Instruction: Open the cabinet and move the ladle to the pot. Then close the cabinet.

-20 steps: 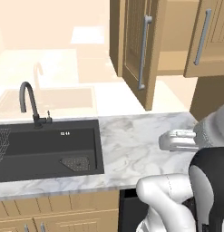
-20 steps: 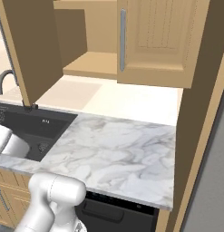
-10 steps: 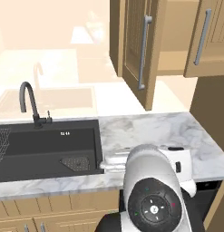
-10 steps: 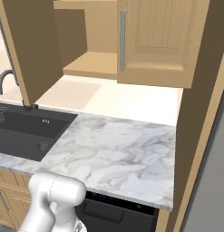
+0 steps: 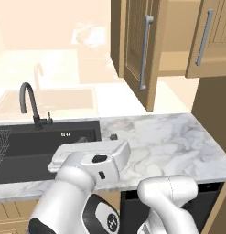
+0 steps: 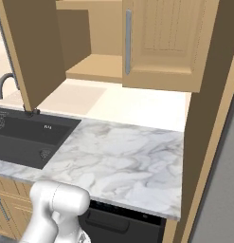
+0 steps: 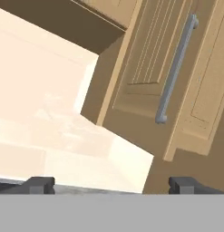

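Note:
The cabinet (image 5: 146,50) hangs above the counter with its left door (image 6: 24,47) swung open and its right door (image 6: 161,40) shut. Inside, a light-wood shelf (image 6: 94,66) shows. My gripper (image 5: 98,137) sits low in front of the sink, fingers pointing toward the back wall. In the hand view the gripper (image 7: 112,185) is open, with nothing between its fingertips (image 7: 38,185), and it looks up at the open door's grey bar handle (image 7: 177,68). The ladle and the pot are out of view.
A dark sink (image 5: 41,141) with a black faucet (image 5: 29,103) lies left of the marble counter (image 6: 118,161). A wire rack (image 5: 0,141) sits at the sink's left edge. A tall wood panel (image 6: 208,118) bounds the counter on the right.
The arm has swung from the right side across to the left, so the hand now lies low in front of the sink. The gripper has stayed open; the cabinet doors have not moved.

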You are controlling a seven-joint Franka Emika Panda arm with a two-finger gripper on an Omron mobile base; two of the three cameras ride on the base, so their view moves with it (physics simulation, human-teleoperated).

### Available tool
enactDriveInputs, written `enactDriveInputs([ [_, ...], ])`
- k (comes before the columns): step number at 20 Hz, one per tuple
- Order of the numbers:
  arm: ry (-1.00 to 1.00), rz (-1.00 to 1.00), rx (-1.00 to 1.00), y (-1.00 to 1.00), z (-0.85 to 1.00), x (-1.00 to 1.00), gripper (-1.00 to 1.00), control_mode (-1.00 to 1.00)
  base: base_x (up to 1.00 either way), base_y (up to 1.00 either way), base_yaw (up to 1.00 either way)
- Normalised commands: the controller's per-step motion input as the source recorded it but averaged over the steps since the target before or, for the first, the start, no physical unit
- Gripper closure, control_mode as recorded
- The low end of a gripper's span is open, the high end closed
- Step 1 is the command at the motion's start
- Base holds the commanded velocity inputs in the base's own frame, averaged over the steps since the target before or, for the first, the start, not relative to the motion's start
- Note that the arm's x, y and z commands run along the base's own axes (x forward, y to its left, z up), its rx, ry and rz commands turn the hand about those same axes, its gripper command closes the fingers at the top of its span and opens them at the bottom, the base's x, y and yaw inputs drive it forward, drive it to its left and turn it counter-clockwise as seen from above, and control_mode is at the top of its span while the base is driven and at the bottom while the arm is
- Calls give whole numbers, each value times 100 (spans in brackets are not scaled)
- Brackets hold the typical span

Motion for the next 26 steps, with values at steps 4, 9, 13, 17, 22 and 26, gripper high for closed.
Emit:
enactDriveInputs([
  [4, -25, -5, -20, 49, 10, 79, -100, -100, 0, 0, 0],
  [9, -13, -16, -14, 5, 27, 93, -100, -100, 0, 0, 0],
  [13, 0, -20, -1, -21, 32, 95, -100, -100, 0, 0, 0],
  [17, 0, -17, 0, -36, 27, 77, -100, -100, 0, 0, 0],
  [22, 1, -16, 1, -45, 21, 58, -100, -100, 0, 0, 0],
  [26, 0, -16, 0, -55, 9, 26, -100, -100, 0, 0, 0],
])
